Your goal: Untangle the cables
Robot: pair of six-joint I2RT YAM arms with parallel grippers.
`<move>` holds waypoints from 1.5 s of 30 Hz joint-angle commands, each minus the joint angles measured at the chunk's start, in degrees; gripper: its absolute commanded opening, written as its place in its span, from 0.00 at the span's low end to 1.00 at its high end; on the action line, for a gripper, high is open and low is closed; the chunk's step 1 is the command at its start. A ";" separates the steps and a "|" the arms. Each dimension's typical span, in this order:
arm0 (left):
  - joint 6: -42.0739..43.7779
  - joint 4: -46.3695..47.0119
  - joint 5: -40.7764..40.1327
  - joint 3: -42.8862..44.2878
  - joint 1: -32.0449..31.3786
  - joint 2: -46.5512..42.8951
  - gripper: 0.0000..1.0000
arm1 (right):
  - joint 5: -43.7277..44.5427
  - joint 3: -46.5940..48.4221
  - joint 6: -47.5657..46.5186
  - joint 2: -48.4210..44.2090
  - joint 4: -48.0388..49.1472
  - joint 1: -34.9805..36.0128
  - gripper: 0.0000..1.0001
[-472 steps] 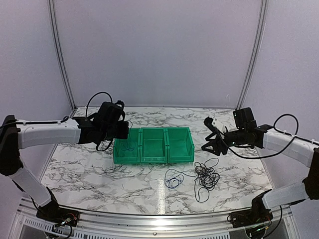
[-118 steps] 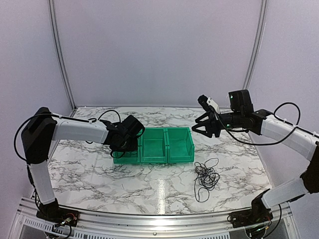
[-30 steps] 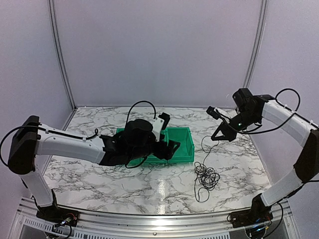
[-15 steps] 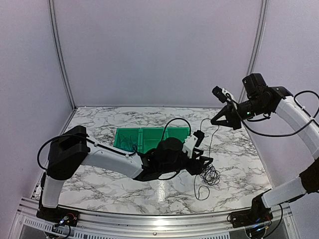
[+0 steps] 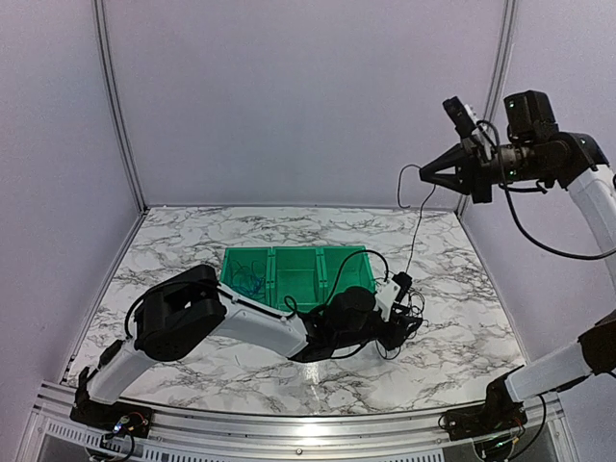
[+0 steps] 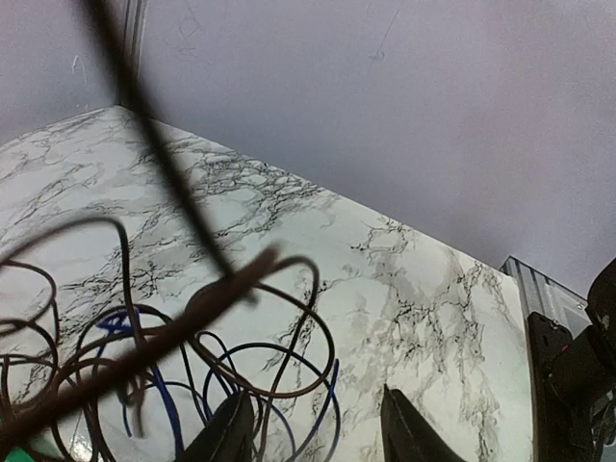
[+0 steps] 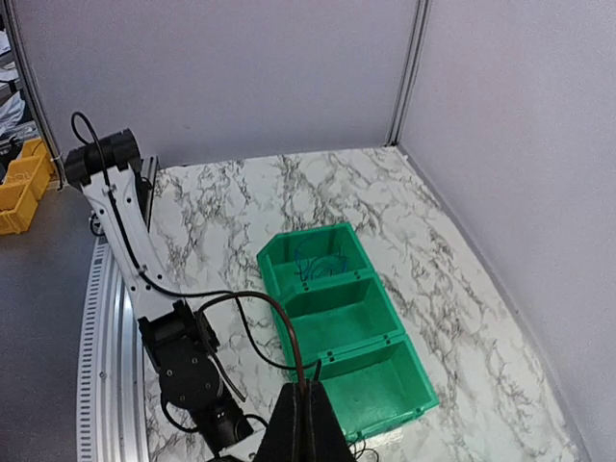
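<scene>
The cables (image 5: 416, 310) lie in a small black tangle on the marble right of the green bins. One thin black strand (image 5: 416, 229) runs up from the tangle to my right gripper (image 5: 430, 179), which is raised high and shut on it. The right wrist view shows that strand (image 7: 289, 332) looping out of the shut right gripper (image 7: 308, 390). My left gripper (image 5: 402, 325) is down at the tangle. In the left wrist view its jaws (image 6: 318, 435) stand apart, with black loops (image 6: 322, 318) and blue loops (image 6: 167, 404) between and left of them. Another blue cable (image 5: 248, 281) lies in the left bin.
Three joined green bins (image 5: 332, 258) stand mid-table, seen also in the right wrist view as a green row (image 7: 380, 337); the middle and right ones hold nothing. The left arm (image 5: 260, 327) stretches low across the table in front of them. Walls close off the back and sides.
My right gripper has risen up and to the right, drawing a strand out of the tangle. The left arm has swept right from the bins to the tangle, its jaws opening.
</scene>
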 commanded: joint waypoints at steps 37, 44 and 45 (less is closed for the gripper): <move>3.20 -7.36 -13.46 -31.57 -6.81 -36.33 0.58 | 4.87 -10.84 0.81 -9.41 13.26 -1.86 0.00; 4.25 -27.09 -23.52 -22.97 -5.60 -42.54 0.74 | 5.54 -23.09 -1.41 -10.87 15.67 0.64 0.00; 3.58 -28.98 -23.59 -21.53 -5.08 -42.82 0.76 | 5.51 -24.23 -1.24 -11.01 16.11 0.90 0.00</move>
